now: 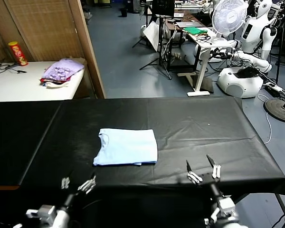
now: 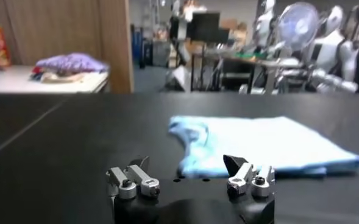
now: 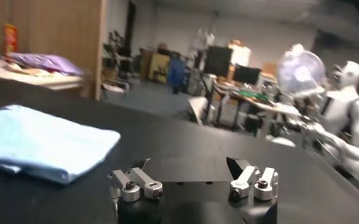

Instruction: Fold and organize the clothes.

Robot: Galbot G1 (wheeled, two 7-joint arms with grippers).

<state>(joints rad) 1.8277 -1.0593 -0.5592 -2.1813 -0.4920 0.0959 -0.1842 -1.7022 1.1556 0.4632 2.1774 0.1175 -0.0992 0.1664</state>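
My right gripper [image 1: 202, 170]: low over the near edge of the table, fingers spread apart, holding nothing; also seen spread in its own wrist view [image 3: 191, 176].
My left gripper [image 1: 77, 182]: low at the near edge on my left side, fingers spread, holding nothing; same in its wrist view [image 2: 188, 173].
T-shirt [image 1: 127, 147]: pale blue, folded into a flat rectangle, lying on the table ahead of and between my two grippers, apart from both, neck opening toward my left.
Table [image 1: 190, 118]: covered by a black cloth, creased along the front edge.
Side table [image 1: 19, 83]: white, far left behind the black one.
Purple cloth pile [image 1: 61, 71]: on the white table.
Red can [image 1: 18, 53]: upright, left of the purple pile.
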